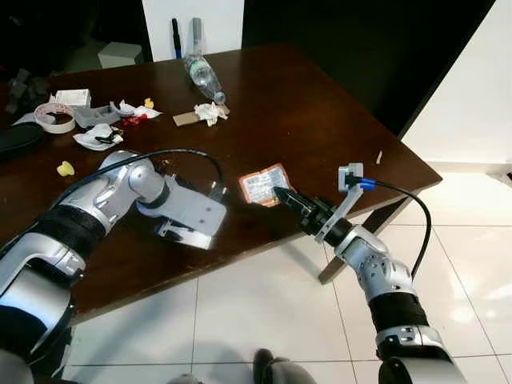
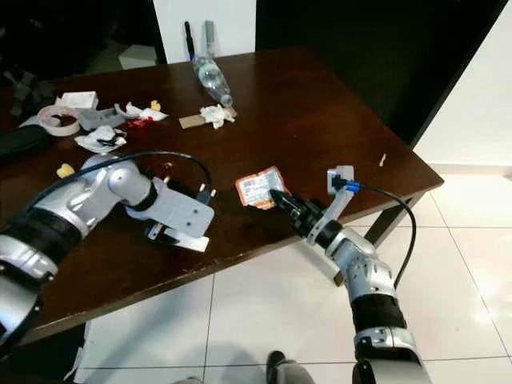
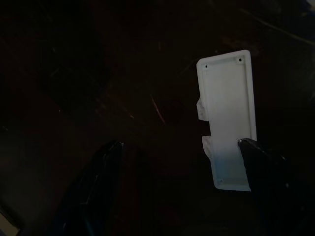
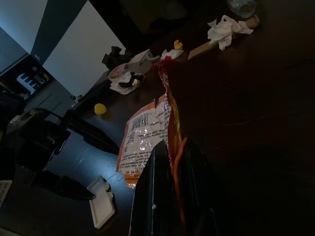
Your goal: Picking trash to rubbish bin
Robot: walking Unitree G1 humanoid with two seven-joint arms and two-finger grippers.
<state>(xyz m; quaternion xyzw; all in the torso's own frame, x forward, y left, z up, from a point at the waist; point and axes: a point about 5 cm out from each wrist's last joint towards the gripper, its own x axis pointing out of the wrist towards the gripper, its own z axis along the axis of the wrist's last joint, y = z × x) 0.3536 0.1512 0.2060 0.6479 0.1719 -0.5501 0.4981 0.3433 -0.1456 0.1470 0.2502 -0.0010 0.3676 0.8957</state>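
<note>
The right gripper point(image 1: 280, 194) had pinched the edge of the orange wrapper point(image 1: 261, 185) near the table's point(image 1: 320, 120) front edge (left gripper point(image 3: 179, 160) spread wide above a white plastic piece point(image 3: 227, 118)), so lifting slowly should avoid tearing it.

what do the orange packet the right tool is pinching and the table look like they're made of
The orange packet looks like thin plastic or foil film: its printed silver face shines and crinkles, and it bends where the right tool pinches its edge. The table looks like dark brown wood or veneer with a semi-gloss finish; which, I cannot tell.
</note>
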